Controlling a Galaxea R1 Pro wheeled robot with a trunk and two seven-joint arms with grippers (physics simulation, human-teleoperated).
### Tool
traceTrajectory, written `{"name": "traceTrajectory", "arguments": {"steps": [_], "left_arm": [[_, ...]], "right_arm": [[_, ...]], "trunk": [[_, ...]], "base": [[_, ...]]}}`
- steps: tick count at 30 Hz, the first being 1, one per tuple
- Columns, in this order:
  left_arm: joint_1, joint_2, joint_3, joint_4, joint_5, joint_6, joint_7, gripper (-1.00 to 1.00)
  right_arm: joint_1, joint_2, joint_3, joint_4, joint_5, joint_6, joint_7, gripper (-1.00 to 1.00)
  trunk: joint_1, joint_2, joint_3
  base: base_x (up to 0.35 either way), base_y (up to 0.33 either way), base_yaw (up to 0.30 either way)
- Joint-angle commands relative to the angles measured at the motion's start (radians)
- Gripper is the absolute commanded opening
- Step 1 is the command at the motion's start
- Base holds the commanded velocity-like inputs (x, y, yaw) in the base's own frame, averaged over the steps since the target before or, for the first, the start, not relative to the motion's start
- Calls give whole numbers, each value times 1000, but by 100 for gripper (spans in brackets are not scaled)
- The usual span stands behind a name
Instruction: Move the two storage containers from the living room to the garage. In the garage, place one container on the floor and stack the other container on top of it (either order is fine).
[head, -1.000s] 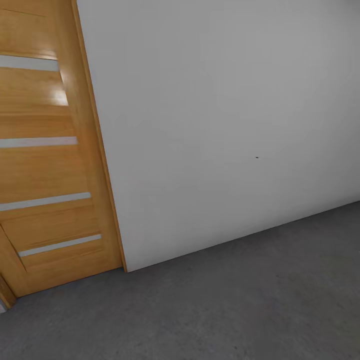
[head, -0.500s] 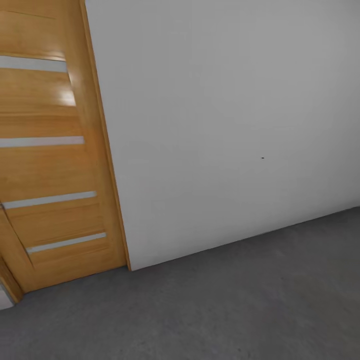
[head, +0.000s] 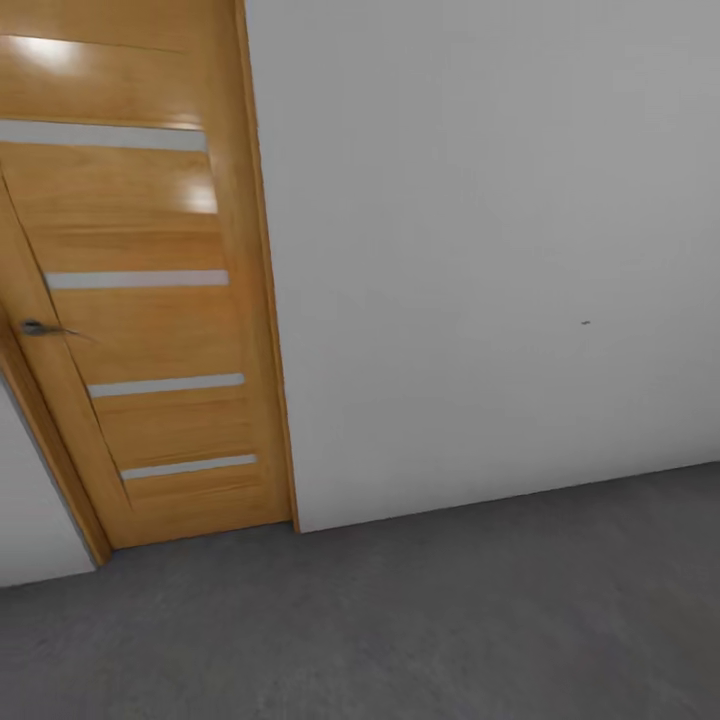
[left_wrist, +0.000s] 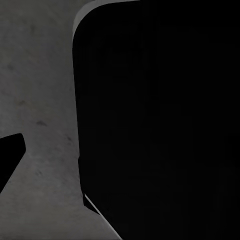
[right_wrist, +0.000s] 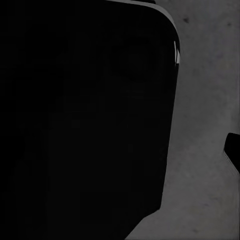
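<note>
While I steer the base through the garage, the head view takes in the door (head: 150, 300), orange wood crossed by pale stripes, with a small handle (head: 35, 327) at its far edge from the wall (head: 480, 250). The wall is plain white-grey and meets the floor (head: 400, 620) just beside the door's foot. The floor is rough, mottled dark grey concrete; this is the surface on which one container must rest, with the other stacked on it.

No orange-red bin appears in these frames, so I cannot say where the containers are. Judging from the room alone, I take this as a transit moment, either arriving to set a bin down or turning toward the door to fetch one; the frames do not settle which.

In the left wrist view a large black form (left_wrist: 160, 120) with a rounded corner blocks most of the picture, with concrete beside it. The right wrist view has a like black form (right_wrist: 85, 120), again with concrete alongside. I cannot identify either form, and I cannot tell whether either end effector is wide, narrow or holding anything.
</note>
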Motion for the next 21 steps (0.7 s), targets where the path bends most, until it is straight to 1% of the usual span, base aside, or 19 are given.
{"name": "traceTrajectory", "arguments": {"steps": [1, 21], "left_arm": [[0, 0, 0, -1, 0, -1, 0, 100], [0, 0, 0, -1, 0, -1, 0, 100]], "right_arm": [[0, 0, 3, 0, 2, -3, 0, 100], [0, 1, 3, 1, 0, -3, 0, 100]], "trunk": [[0, 0, -1], [0, 0, -1]], "base": [[0, 0, 300], [0, 0, 300]]}}
